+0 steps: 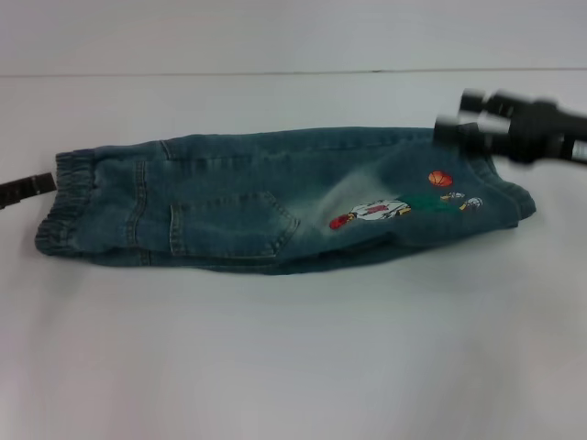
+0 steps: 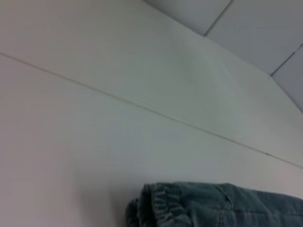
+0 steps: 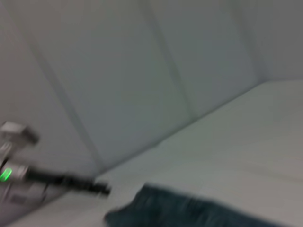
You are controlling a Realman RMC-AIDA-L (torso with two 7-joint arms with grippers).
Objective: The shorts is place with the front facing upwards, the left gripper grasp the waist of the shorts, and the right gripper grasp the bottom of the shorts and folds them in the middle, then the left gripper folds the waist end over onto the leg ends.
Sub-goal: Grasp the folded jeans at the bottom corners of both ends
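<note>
- Shorts (image 1: 275, 206): blue denim, lying flat across the centre of the head view and already folded lengthwise. The elastic waist (image 1: 64, 206) sits at the left of the frame and the leg ends (image 1: 500, 192) at the right. A back pocket (image 1: 234, 229) faces up at centre-left; cartoon patches (image 1: 404, 206) show right of centre.
- Table (image 1: 293, 367): plain white, carrying the shorts; a thin seam runs across the upper part of the head view.
- Left gripper (image 1: 23, 188): only a dark tip shows, at the left edge of the head view, just beside the waist and level with it. Whether its fingers are apart or together cannot be told.
- Left wrist view: the gathered waist (image 2: 161, 208) lies at the bottom centre of the frame, with bare table above it.
- Right gripper (image 1: 468, 112): black, blurred, in the upper right of the head view above the leg ends. The finger tips appear spread, nothing between them.
- Right wrist view: blurred denim (image 3: 189, 208) at bottom centre; the left arm (image 3: 52, 179) shows at lower left.
</note>
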